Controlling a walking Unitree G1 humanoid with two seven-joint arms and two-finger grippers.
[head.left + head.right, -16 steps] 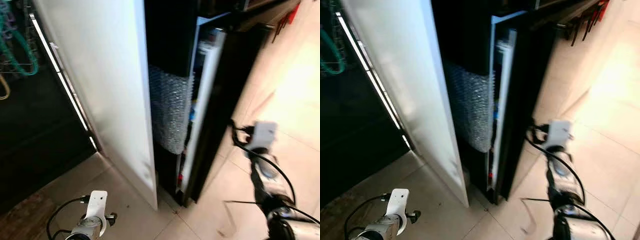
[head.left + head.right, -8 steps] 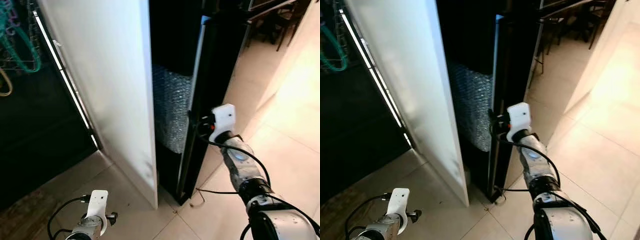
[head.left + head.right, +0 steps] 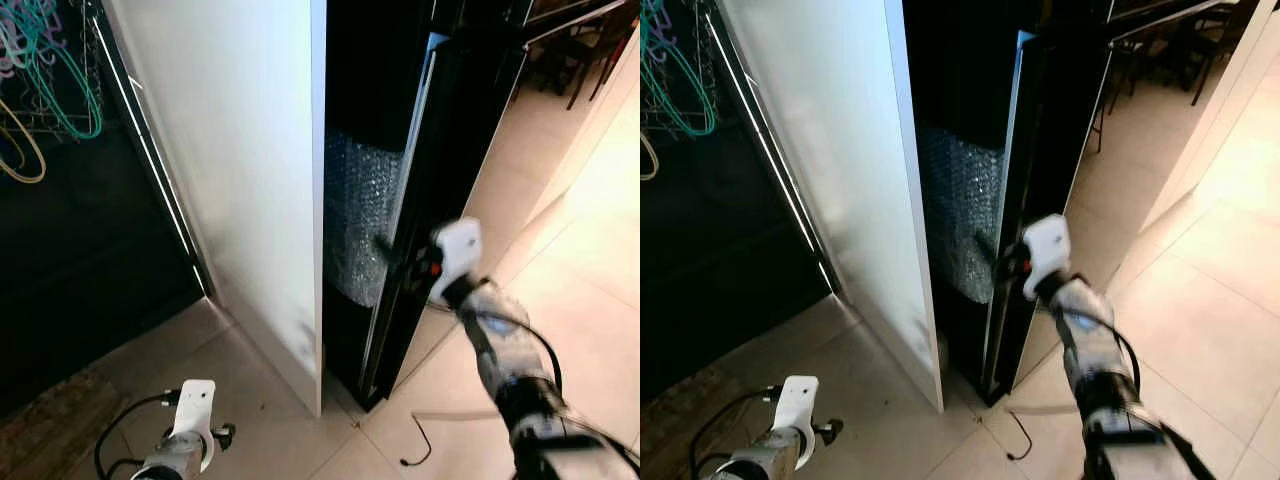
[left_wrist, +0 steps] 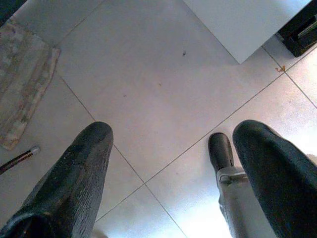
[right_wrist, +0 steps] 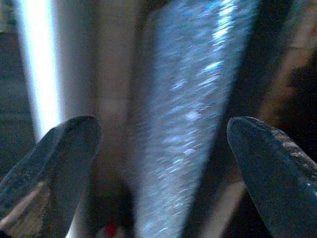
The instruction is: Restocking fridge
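— Edges first. Tall white panel (image 3: 250, 180) standing on the left, its front corner meeting the tiled floor (image 3: 560, 290) low in the head views. Black fridge door (image 3: 440, 180) just right of it, swung nearly shut, with only a narrow dark gap between door edge and panel. Bubble wrap (image 3: 360, 225) visible in that gap, silvery, taped over the dark body behind.

— Room to move?

— Plenty to the right: pale tile running open toward chair legs (image 3: 1120, 75) far back. Tight to the left: dark recess beyond the white panel, wire rack with teal hangers (image 3: 50, 60) up in the corner. Loose black cable (image 3: 420, 445) hanging from the right arm over the tile near the door's foot.

— Right gripper?

— Right gripper (image 5: 163, 163) raised at the door's leading edge, about mid-height, blurred in the head views. Seen from the wrist: fingers (image 5: 54, 163) spread wide apart, holding nothing, the bubble wrap straight ahead between them and a bright vertical strip off to one side. Whether a fingertip touches the door edge, cannot tell.

— Left side?

— Left gripper (image 4: 168, 168) hanging low over the floor, fingers parted and empty, pointing down at bare tile. Rug corner (image 4: 22, 84) and the white panel's bottom corner in that wrist view, also the robot's dark foot (image 4: 221, 151).

— Fridge relative to the working arm?

— Directly ahead of the right gripper, door edge just beside it, bottom of the door well below.
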